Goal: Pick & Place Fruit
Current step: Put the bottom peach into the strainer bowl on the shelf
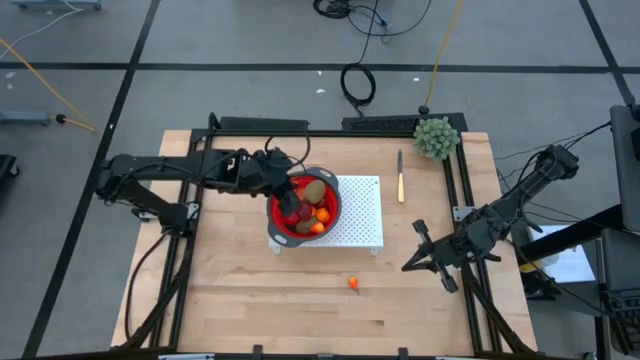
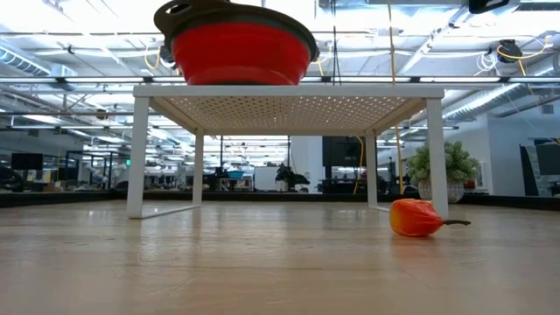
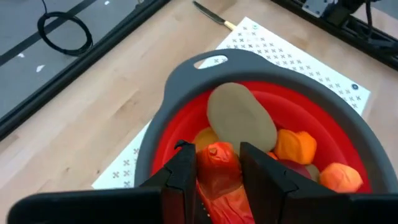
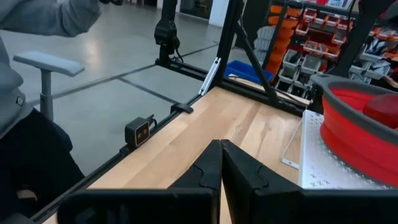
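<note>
So here's where we had it: the left gripper (image 3: 216, 180) was over the red bowl (image 1: 277, 214), its two fingers partly closed on a red-orange oblong fruit (image 3: 217, 171) and holding it just above the pile inside. The bowl sat on the white perforated stand (image 1: 362, 205), and in it we could make out a tan kiwi-like oval (image 3: 241, 117) and a couple of orange pieces (image 3: 296, 146). One more fruit, an orange piece with a little stem (image 2: 417, 218), was lying alone on the wooden table (image 1: 250, 300), in front of the stand and well apart from it. Our read on handling — these looked like small, light toy pieces, smooth and rounded, so probably a bit slippery; we figured pinching across the narrow middle of the oblong one was the safest hold, and nothing looked breakable. The right gripper (image 4: 219, 163) was parked at the right side of the table with its fingers pressed together and nothing in them. View-wise, only the left wrist camera showed the grip itself; the low view hid the bowl's contents completely but gave us the stray piece up close — from overhead it was just a speck.
</note>
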